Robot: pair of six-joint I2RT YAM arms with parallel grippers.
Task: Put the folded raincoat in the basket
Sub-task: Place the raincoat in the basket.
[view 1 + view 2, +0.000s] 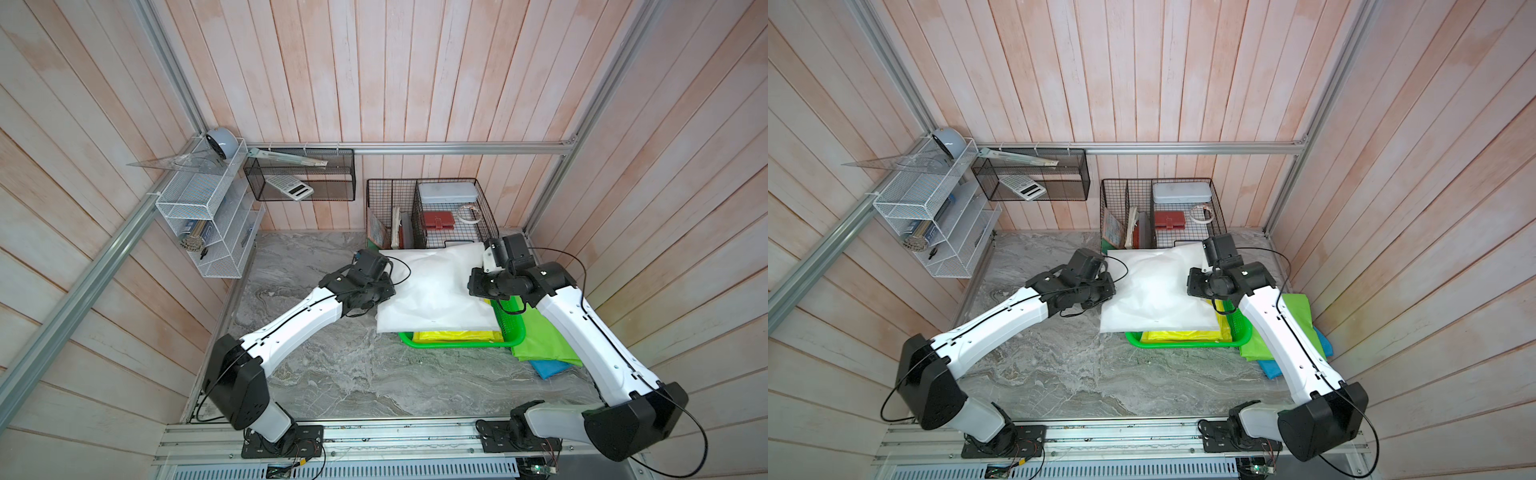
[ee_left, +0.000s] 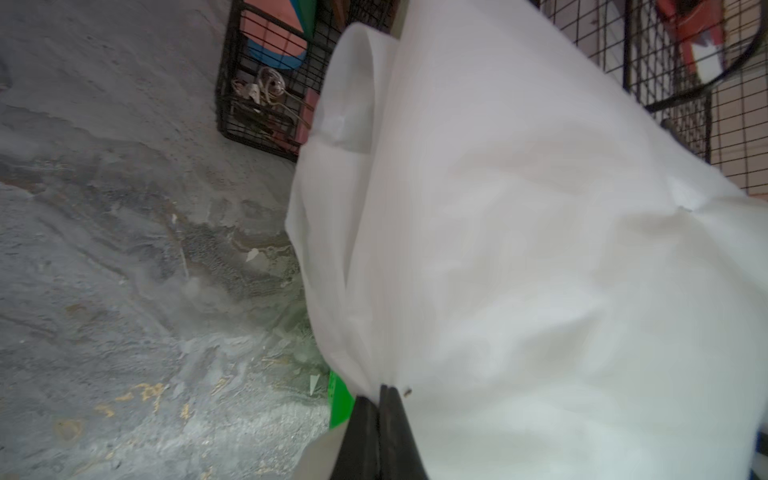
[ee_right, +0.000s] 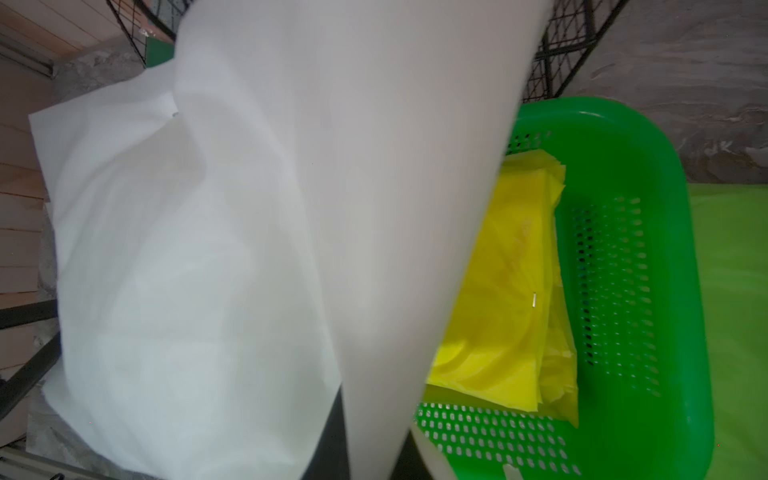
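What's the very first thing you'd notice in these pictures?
The big white raincoat, stretched in the middle between the left end effector and the right end effector, both pinching it. Just beneath it sits the bright green basket with a folded yellow bundle already inside.

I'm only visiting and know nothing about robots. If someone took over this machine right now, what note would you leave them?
The left pincer is shut on one edge of the white raincoat.
The right pincer is shut on the opposite edge.
The raincoat hangs between them over most of the green basket, which holds a yellow folded raincoat.
Done: grasped, lifted and brought over the basket.
Left: lower it in, then open both pincers.
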